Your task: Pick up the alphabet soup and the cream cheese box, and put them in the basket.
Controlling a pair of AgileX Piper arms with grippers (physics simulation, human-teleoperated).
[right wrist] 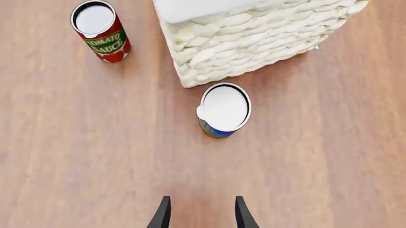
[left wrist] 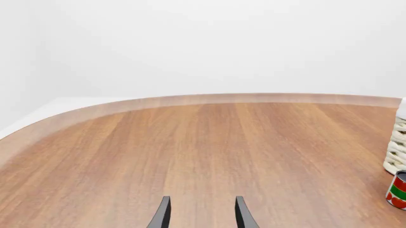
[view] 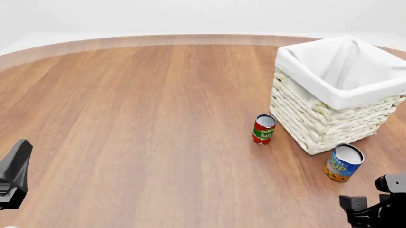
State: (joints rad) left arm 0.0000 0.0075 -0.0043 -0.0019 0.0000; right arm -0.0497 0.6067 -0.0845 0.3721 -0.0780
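Observation:
The alphabet soup (view: 343,163), a short can with a blue and yellow label and a silver-white top, stands upright just in front of the basket's (view: 317,118) near corner. In the right wrist view the alphabet soup (right wrist: 223,110) lies ahead of my right gripper (right wrist: 201,205), which is open and empty, a clear gap short of the can. The basket (right wrist: 254,45) wall is just beyond the can. My left gripper (left wrist: 202,205) is open over bare wood, far from both. The cream cheese box is out of view.
A slimmer red and green tomato sauce can (view: 264,128) stands upright left of the basket, also seen as the tomato sauce can (right wrist: 100,31) and at the edge of the left wrist view (left wrist: 398,190). The table's curved far edge (view: 159,40) runs behind.

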